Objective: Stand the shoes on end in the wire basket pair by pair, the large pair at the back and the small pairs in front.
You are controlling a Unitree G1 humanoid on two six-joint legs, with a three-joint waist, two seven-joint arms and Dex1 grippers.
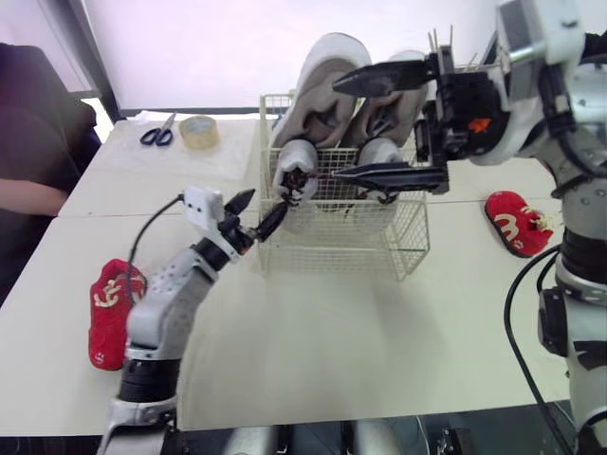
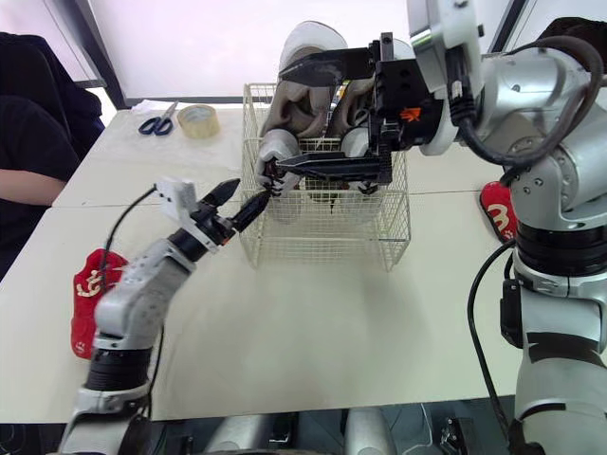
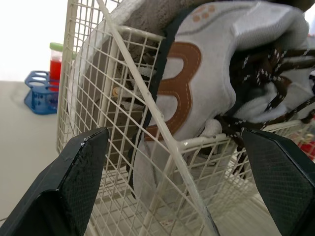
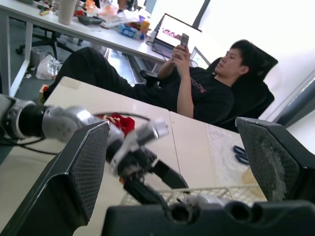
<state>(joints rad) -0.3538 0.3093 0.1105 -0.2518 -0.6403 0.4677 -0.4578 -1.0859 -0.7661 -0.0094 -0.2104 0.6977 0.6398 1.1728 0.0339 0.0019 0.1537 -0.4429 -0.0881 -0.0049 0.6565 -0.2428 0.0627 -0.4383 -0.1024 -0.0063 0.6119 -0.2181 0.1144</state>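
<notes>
Pale table [image 1: 332, 341], joined from several tops, with a bright window behind; a seated person [image 1: 28, 161] at the far left.

Item 1: wire basket [image 1: 341, 248], white, mid-table. It holds the large pair [image 1: 315, 95] of grey-white shoes, stood on end against the back wall, soles to the rear and dark laces facing forward. This matches the order the task asks for. The front half of the basket holds a small white pair.

Item 2: red small shoe [image 1: 112, 313], lying flat on the table beside the left arm, well apart from the basket.

Item 3: second red small shoe [image 1: 517, 223], flat on the table to the right of the basket. Neither is loaded yet.

Item 4: left gripper [image 1: 264, 204], fingers apart and holding nothing, at the basket's front-left corner, where its wrist view has the corner wire between the fingers. It has likely just let go of the small white shoe there.

Item 5: right gripper [image 1: 340, 130], fingers spread wide and empty, held over the basket just in front of the large pair.

Sundries: scissors [image 1: 158, 133] and a tape roll [image 1: 198, 131] at the far edge, not part of the task.
</notes>
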